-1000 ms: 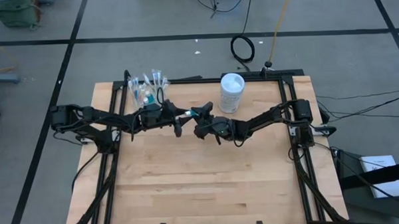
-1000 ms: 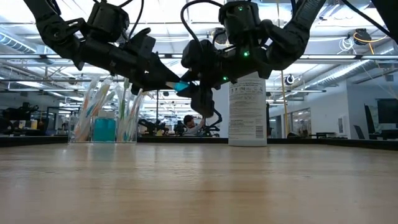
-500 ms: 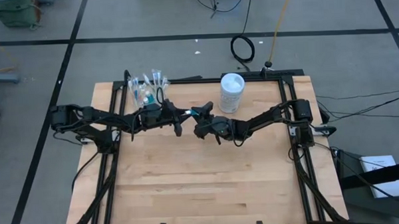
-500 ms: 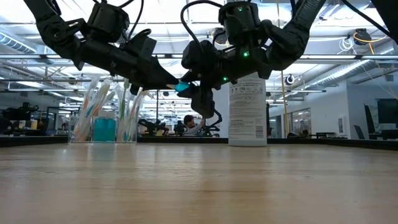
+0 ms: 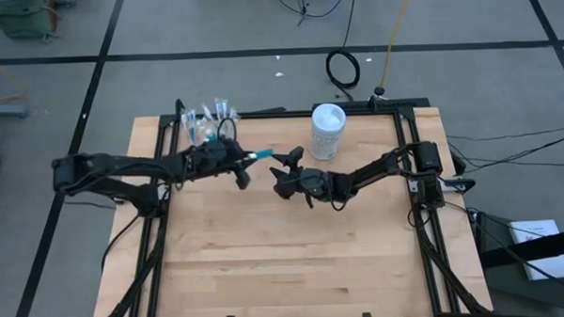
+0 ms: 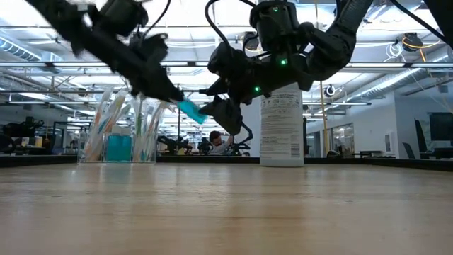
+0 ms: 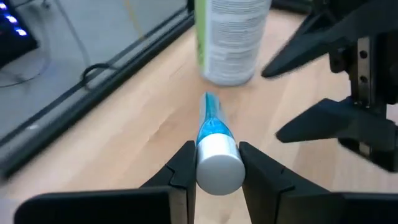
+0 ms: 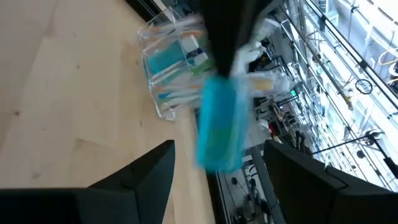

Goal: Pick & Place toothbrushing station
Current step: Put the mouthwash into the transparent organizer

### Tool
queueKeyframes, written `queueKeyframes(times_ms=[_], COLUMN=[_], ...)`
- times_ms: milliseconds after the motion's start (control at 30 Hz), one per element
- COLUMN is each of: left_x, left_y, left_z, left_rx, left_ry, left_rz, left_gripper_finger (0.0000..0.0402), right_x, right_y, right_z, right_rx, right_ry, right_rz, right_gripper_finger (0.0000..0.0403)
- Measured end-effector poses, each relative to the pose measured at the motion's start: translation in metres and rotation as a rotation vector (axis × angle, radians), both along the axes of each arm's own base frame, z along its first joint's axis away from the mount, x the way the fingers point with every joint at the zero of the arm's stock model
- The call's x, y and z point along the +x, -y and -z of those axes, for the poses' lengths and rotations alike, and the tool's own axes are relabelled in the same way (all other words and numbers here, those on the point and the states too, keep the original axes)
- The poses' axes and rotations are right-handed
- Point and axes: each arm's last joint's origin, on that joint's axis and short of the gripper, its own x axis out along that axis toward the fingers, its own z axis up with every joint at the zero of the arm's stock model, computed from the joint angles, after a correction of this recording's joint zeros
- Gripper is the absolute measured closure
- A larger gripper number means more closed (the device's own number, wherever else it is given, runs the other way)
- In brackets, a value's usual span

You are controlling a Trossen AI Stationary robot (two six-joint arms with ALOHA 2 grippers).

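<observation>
— So, what is your left claw doing?

— I am pinching a small blue toothpaste tube between its fingers, gripping the white cap end, with the flat blue end pointing away from me. In the overhead picture the tube is sitting just above the middle of the frame, over the desk and not touching it.

— And your right claw?

— I am keeping it spread wide, just right of the tube's tip in that same picture, with nothing between the fingers. From table height, the tube is hanging tilted in the air, close in front of those parted fingers.

— Where is the rest of the toothbrushing set?

— It is standing at the upper left of the desk in the overhead picture: a clear cup with pale toothbrushes leaning out of it. A white cylindrical container is standing upright near the desk's top edge, right of centre.
</observation>
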Motion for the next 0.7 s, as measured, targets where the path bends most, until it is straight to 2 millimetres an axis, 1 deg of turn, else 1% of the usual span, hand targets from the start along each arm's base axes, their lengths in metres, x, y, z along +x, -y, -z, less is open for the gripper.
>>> queueKeyframes(times_ms=[167,267,400,467,567,633,700], left_x=[-0.016,-0.026,-0.04,-0.045,-0.051,-0.056,-0.062], left_y=[0.005,0.007,0.01,0.01,0.008,0.005,0.001], left_z=[-0.055,-0.085,-0.112,-0.116,-0.114,-0.109,-0.1], left_rx=[0.013,-0.029,-0.08,-0.103,-0.169,-0.216,-0.258], left_ry=[-0.234,-0.33,-0.447,-0.483,-0.515,-0.541,-0.588], left_rz=[-0.049,-0.078,-0.103,-0.123,-0.198,-0.268,-0.33], left_gripper_finger=[0.0315,0.0315,0.0315,0.0315,0.0314,0.0314,0.0314], right_x=[-0.002,-0.002,-0.001,-0.001,-0.001,-0.001,-0.001], right_y=[0.0,0.0,-0.002,-0.003,-0.003,-0.003,-0.003], right_z=[0.003,0.004,0.006,0.006,0.007,0.007,0.007], right_rx=[0.011,0.046,0.093,0.107,0.108,0.108,0.108], right_ry=[-0.002,0.011,0.009,0.014,0.004,0.003,0.004], right_rz=[0.002,-0.006,-0.071,-0.093,-0.097,-0.098,-0.098], right_gripper_finger=[0.0164,0.0169,0.0175,0.0176,0.0176,0.0177,0.0177])
